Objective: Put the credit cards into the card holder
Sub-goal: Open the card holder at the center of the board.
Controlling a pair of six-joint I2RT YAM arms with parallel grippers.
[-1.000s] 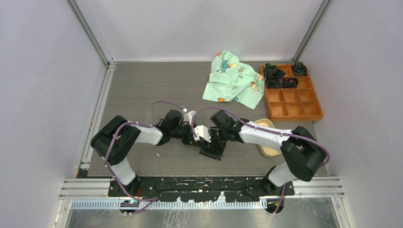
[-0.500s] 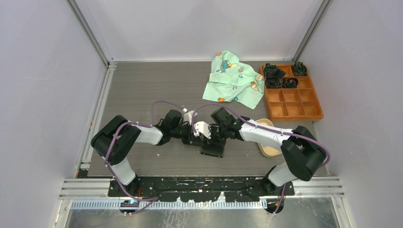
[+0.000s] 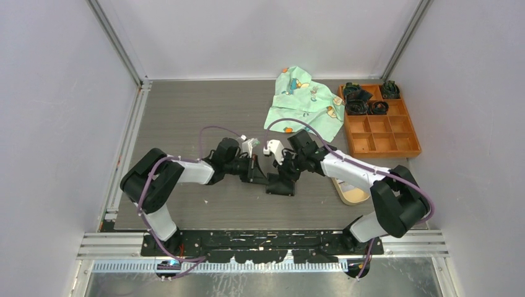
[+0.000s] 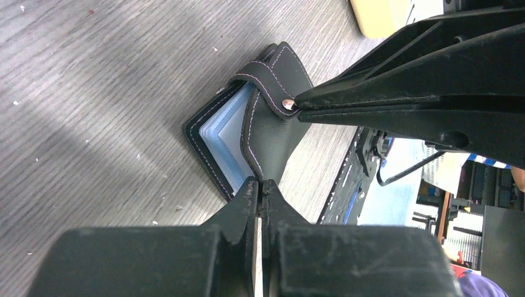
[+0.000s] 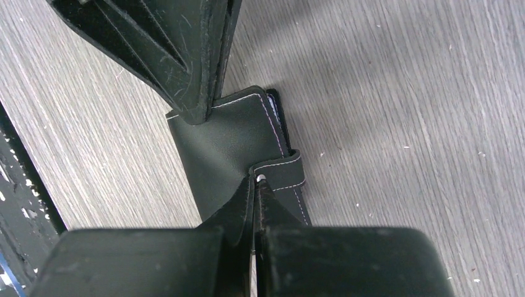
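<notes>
1. Pinching the cover's free edge, the left gripper (image 4: pixel 260 184) is clenched on the card holder (image 4: pixel 275 133), with only leather between its jaws.
2. The right gripper (image 5: pixel 255 183) is clamped likewise, grasping the snap tab (image 5: pixel 286 176) right at its stud.
3. Between the two grips the black wallet's cover stands half raised; its back seems to rest on the grey table (image 3: pixel 186 124).
4. Clear plastic sleeves (image 4: pixel 230 133), pale blue and white, sit stacked inside, with their edges showing under the cover.
5. Cards show in the tan tray, so loading looks unfinished. Unsnapping the tab and opening the cover appear to be left.
6. From the wallet, the tan tray (image 3: pixel 351 197) lies at 3 o'clock, the orange compartment box (image 3: pixel 384 142) at 2 o'clock, and the patterned cloth (image 3: pixel 303 108) at 12.
</notes>
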